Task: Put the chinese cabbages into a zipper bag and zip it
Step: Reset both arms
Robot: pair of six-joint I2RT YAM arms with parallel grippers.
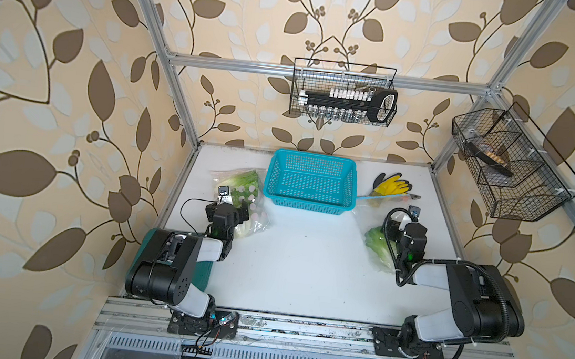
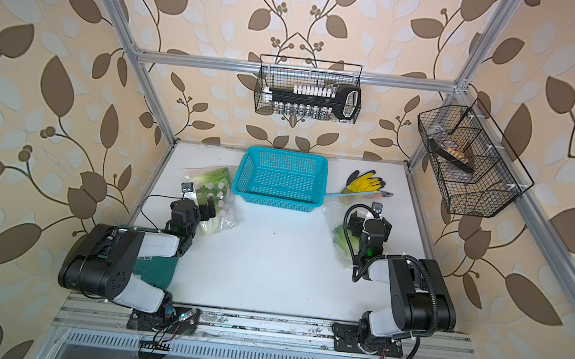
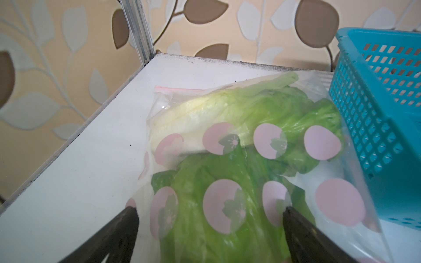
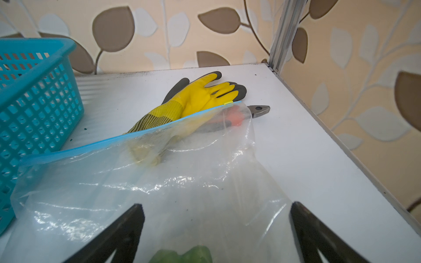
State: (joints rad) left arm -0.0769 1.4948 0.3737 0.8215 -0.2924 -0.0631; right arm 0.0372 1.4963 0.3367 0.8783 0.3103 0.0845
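- Left end effector (image 3: 209, 208) spread over dotted bag (image 3: 341, 200); slick film could slip;
- Right end effector (image 4: 216, 205) spread; zip (image 4: 114, 139) lying across glove (image 4: 198, 95) could snag

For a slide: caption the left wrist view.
Open left end effector over dotted zipper bag holding cabbages, beside blue basket.

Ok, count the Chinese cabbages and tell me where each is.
3. Two lie in the pink-dotted bag on the robot's left: a pale-based head and a leafy head. The third cabbage, partly hidden by the right arm, is in the clear blue-zip bag.
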